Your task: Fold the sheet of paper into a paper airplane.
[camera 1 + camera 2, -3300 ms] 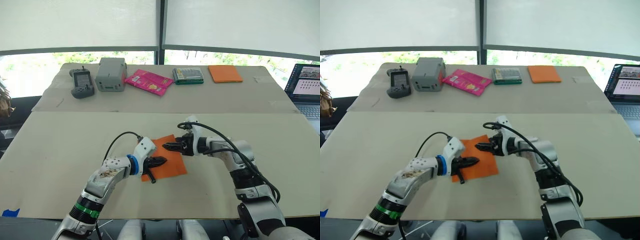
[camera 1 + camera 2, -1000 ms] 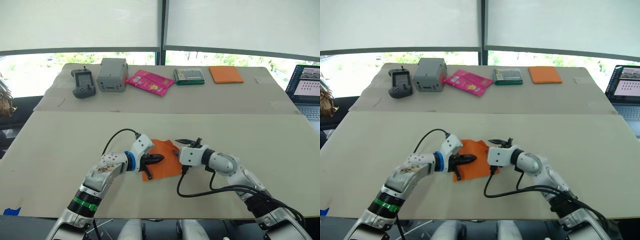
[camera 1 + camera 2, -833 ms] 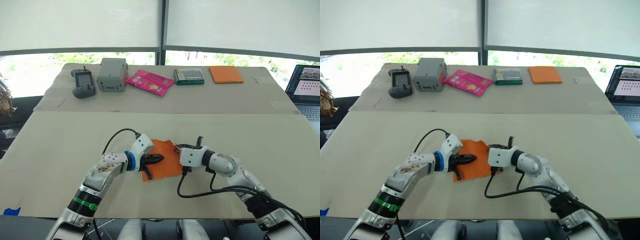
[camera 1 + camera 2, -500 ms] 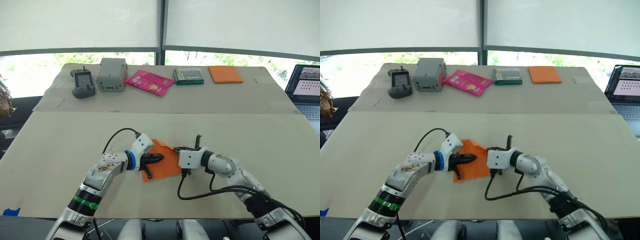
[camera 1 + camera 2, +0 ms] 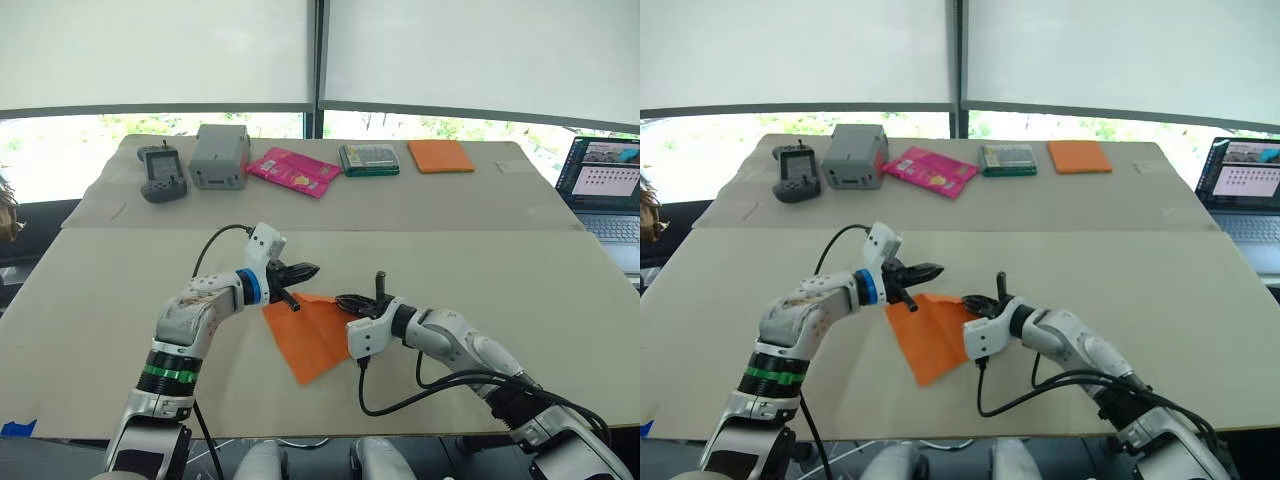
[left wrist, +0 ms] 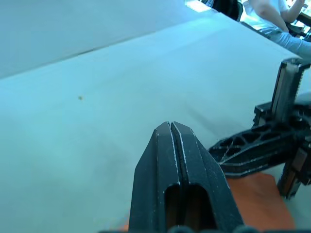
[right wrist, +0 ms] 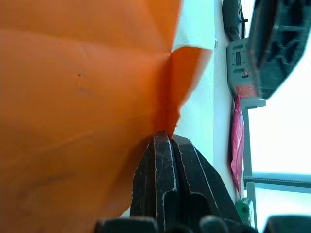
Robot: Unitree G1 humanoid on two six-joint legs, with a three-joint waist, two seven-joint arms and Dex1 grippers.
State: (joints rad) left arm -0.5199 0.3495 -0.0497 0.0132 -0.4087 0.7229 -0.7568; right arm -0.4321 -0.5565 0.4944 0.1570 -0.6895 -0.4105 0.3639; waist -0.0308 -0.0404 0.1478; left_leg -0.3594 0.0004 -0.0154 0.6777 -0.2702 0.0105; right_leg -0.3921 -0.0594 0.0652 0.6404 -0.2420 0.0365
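1. Centre of the head view: the sheet of paper (image 5: 313,335), bright orange, lies on the near table (image 5: 90,300) as a kite-like shape, its lowest corner pointing toward the bottom of the frame.
2. The right gripper (image 5: 347,300) comes in from the lower right, fingers pinched together on the sheet's right edge; in the right wrist view the closed fingertips (image 7: 163,141) bite the paper right at a crease.
3. That pinched edge looks lifted a little off the table, though how far I cannot tell.
4. The left gripper (image 5: 305,270) sits just above the sheet's upper left corner, fingers pressed together with nothing between them; the left wrist view shows them (image 6: 175,145) as one closed wedge over bare tabletop.
5. In that same wrist view the right gripper reaches in from the right side, orange paper beneath it.
6. Across the top of the head view, on the far table: a handheld controller (image 5: 160,172) at upper left, a grey box (image 5: 220,156), a pink packet (image 5: 293,171), a green-edged case (image 5: 368,158) and a thick orange pad (image 5: 441,156).
7. A laptop (image 5: 605,195) sits at the right edge, its screen lit.
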